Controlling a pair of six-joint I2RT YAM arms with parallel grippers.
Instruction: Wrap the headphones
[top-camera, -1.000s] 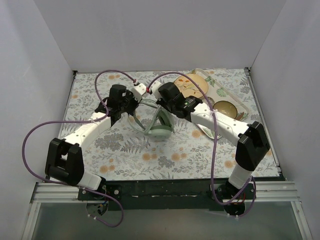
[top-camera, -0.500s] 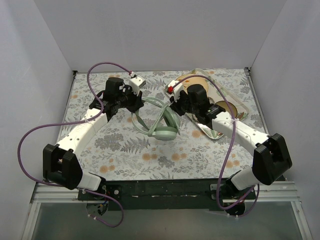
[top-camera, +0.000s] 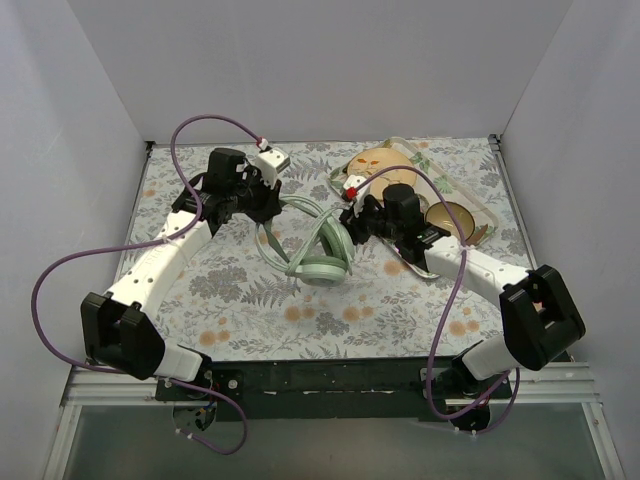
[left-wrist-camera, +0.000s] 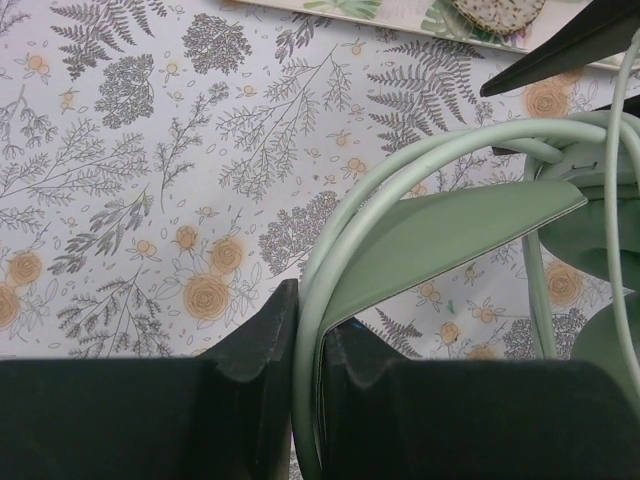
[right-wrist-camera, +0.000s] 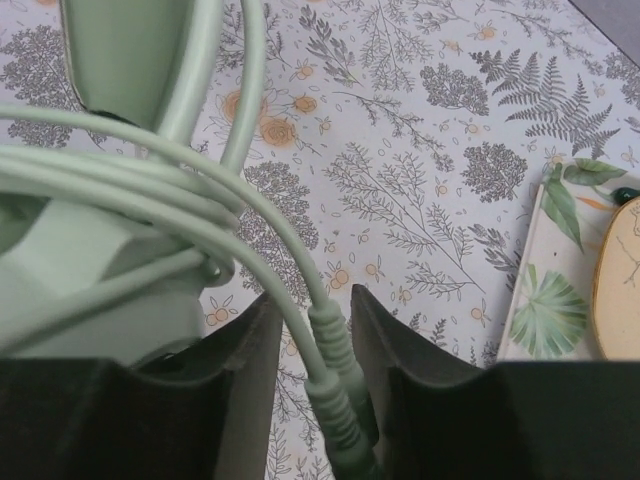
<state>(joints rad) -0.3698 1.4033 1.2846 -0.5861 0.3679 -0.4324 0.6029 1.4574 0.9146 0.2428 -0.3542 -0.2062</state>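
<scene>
**Work surface and enclosure.** A tablecloth (top-camera: 300, 315) printed with grey ferns and orange flowers covers the table. Plain pale walls (top-camera: 320, 70) close it in at the left, top and right of the overhead view, and a metal rail (top-camera: 110, 385) runs along the bottom edge. The headphones (top-camera: 322, 262) hang above the centre of the cloth, one ear cup lowermost, their thin strands looping toward the top of the frame. The left gripper (top-camera: 262, 205), upper left of centre, is closed on pale green strands of the headphones, which pass between its fingers (left-wrist-camera: 250, 350) in the left wrist view. The right gripper (top-camera: 352, 222), just right of the headphones, is opening around the plug end of the cable (right-wrist-camera: 335, 380). A leaf-printed tray (top-camera: 482, 218) holding round dishes sits at upper right. Purple leads (top-camera: 210, 119) arc from both arms.
</scene>
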